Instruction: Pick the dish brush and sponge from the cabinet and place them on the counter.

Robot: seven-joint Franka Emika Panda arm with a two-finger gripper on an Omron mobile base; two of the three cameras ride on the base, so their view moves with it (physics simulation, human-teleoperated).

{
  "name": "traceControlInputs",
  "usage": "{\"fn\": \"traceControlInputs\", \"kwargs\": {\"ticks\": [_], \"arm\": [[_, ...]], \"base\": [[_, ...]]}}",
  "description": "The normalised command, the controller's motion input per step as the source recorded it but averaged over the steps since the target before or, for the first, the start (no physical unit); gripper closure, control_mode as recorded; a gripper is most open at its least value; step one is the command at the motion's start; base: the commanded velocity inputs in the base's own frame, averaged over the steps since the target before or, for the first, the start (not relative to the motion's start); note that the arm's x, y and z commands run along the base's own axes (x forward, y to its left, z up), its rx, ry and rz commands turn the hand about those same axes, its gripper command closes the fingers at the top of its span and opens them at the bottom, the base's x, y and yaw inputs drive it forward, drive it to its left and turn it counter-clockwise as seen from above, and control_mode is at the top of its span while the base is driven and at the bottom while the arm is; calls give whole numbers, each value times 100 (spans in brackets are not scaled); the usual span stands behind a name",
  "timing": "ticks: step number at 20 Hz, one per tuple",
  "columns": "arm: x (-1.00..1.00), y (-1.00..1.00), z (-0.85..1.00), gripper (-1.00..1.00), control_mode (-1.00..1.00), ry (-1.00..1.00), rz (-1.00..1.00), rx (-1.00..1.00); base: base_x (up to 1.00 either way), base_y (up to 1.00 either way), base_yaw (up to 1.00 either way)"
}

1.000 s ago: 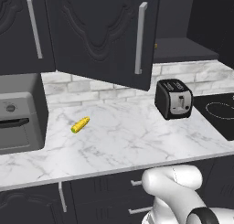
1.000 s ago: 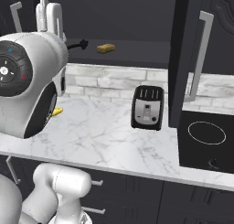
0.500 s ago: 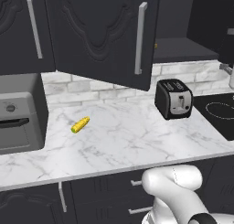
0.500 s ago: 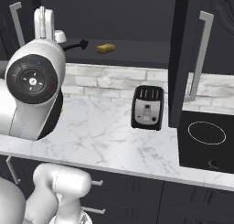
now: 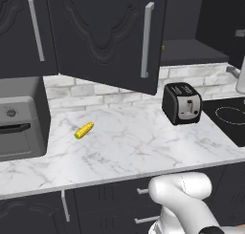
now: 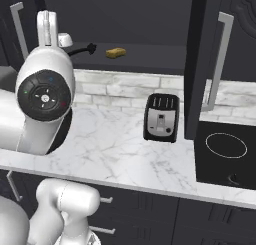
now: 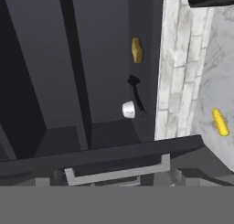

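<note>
The cabinet [image 6: 150,19] stands open, its dark shelf showing. On that shelf lie the yellow-tan sponge [image 6: 115,52] and, to its left, the slim black dish brush [image 6: 82,50]. In the hand view, which is rolled on its side, the sponge [image 7: 136,50] and dish brush [image 7: 136,93] lie ahead on the shelf, well apart from my gripper [image 7: 114,181]. The gripper is open with nothing between its fingers. The white marble counter [image 5: 124,147] runs below the cabinet. My arm's big round joint [image 6: 45,91] rises at the left of the right base view.
A small white cup [image 6: 64,40] stands just left of the brush. The open cabinet door [image 5: 110,37] with its silver handle hangs out over the counter. A black toaster [image 5: 182,102], a corn cob [image 5: 84,130], a grey oven [image 5: 19,118] and a black cooktop [image 6: 225,154] sit on the counter.
My arm has shifted slightly down and to the right in the right base view, its round joint still facing the camera. A white part has come in at the left base view's right edge.
</note>
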Motion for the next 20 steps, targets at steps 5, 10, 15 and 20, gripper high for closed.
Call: {"fn": "traceControlInputs", "kwargs": {"ticks": [5,10,15,20], "arm": [[20,0,-2,-100,-100,0,16,0],[20,0,0,-100,-100,0,21,0],[14,9,-2,-100,-100,0,22,0],[20,41,-12,-100,-100,0,20,0]], "base": [[0,0,0],[0,0,0],[0,0,0],[0,0,0]]}}
